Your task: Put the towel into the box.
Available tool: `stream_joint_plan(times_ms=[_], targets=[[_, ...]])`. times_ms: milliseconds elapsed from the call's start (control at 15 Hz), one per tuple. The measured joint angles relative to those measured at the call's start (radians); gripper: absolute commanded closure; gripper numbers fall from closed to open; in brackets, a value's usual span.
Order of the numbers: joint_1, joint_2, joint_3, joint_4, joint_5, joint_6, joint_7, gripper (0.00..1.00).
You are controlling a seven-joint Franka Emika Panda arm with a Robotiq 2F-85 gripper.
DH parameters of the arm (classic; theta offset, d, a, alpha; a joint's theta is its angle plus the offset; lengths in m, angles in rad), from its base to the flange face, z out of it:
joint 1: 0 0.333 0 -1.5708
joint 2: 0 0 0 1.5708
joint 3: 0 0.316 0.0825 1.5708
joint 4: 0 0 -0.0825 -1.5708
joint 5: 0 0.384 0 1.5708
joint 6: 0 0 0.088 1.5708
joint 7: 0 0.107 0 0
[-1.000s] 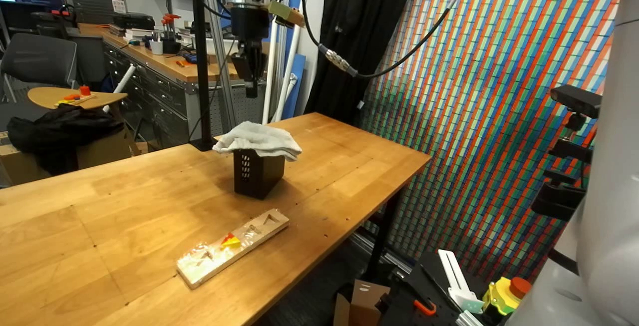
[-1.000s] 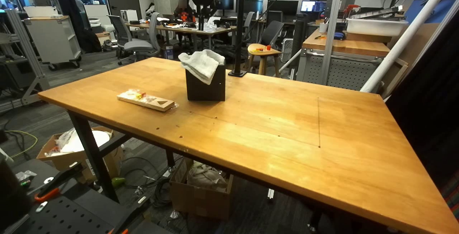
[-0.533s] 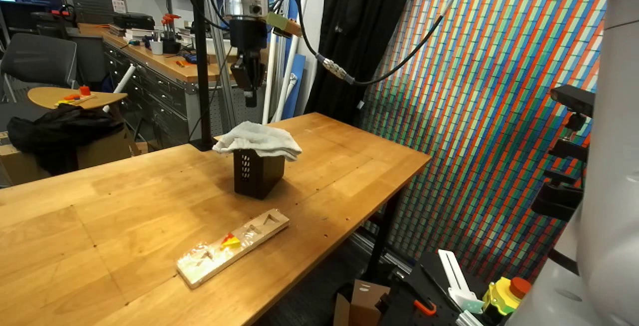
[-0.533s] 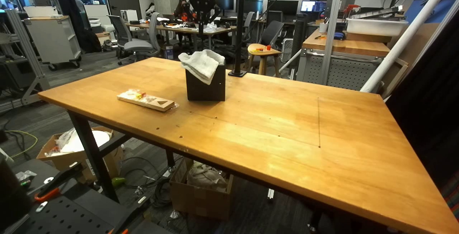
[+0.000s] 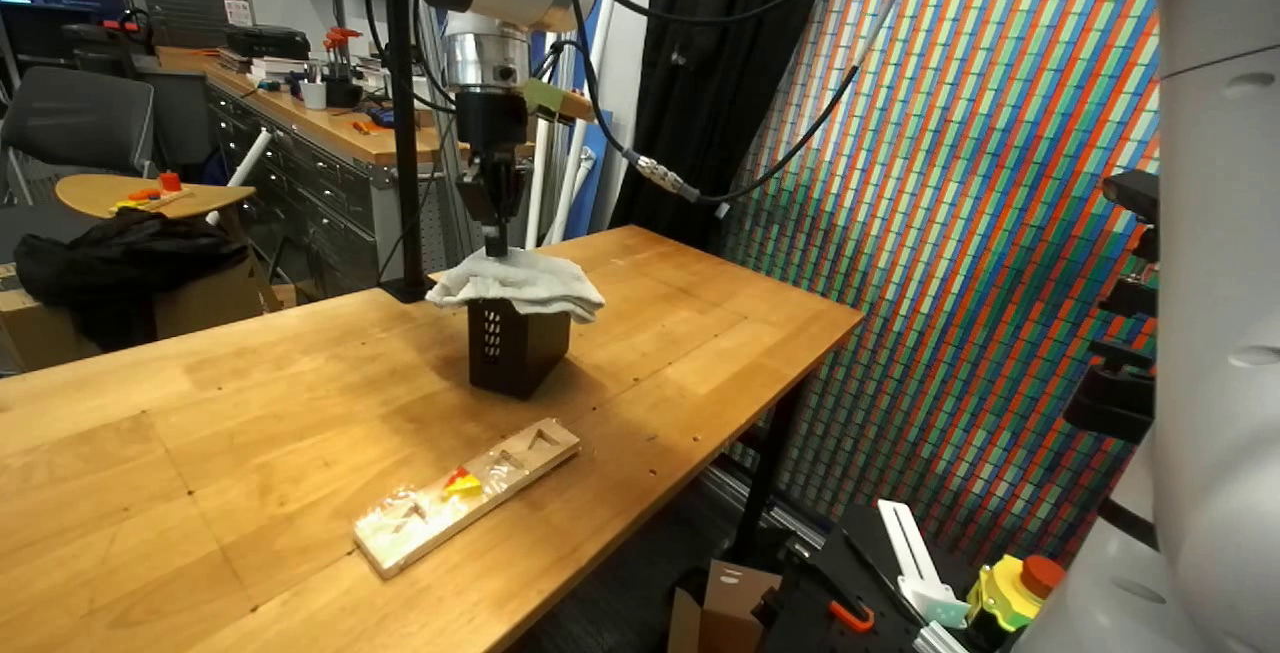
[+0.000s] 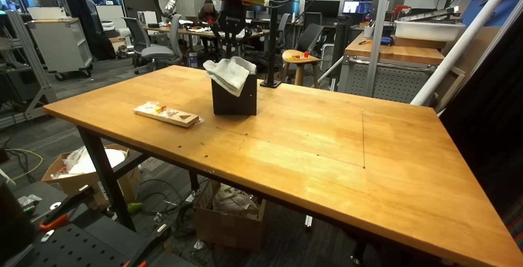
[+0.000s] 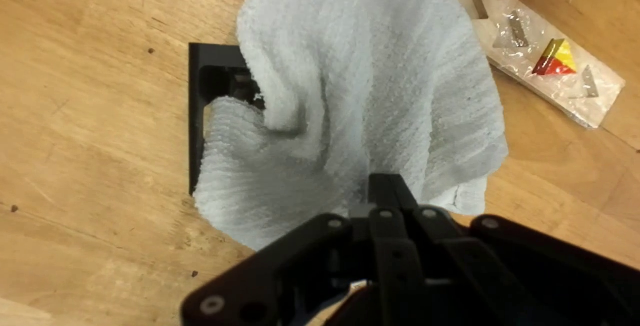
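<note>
A whitish-grey towel lies draped over the top of a small black box in both exterior views, the towel (image 5: 520,283) (image 6: 232,77) hanging past the rim of the box (image 5: 512,358) (image 6: 235,105). In the wrist view the towel (image 7: 350,66) covers most of the opening; one dark corner of the box (image 7: 212,55) shows. My gripper (image 5: 497,251) points down just over the towel, and it also shows in an exterior view (image 6: 229,55). In the wrist view the gripper (image 7: 390,176) has its fingers together with nothing between them. I cannot tell whether the tips touch the towel.
A wooden puzzle board in plastic wrap (image 5: 465,498) lies on the table near the box; it also shows in the wrist view (image 7: 545,51). A black post (image 6: 273,34) stands at the table's edge close behind the box. A cardboard box (image 6: 229,222) sits under the table.
My gripper has moved down from well above the towel to right over its top. The towel, box and puzzle board have not moved.
</note>
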Motion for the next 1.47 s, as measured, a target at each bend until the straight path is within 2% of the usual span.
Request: stream_joint_plan(times_ms=[333, 867, 1467], targets=[[-0.024, 0.030, 0.000, -0.006, 0.035, 0.017, -0.019, 0.96], [-0.074, 0.032, -0.004, -0.031, 0.059, 0.020, -0.057, 0.98], [-0.082, 0.059, -0.004, -0.054, 0.120, 0.028, -0.111, 0.98]])
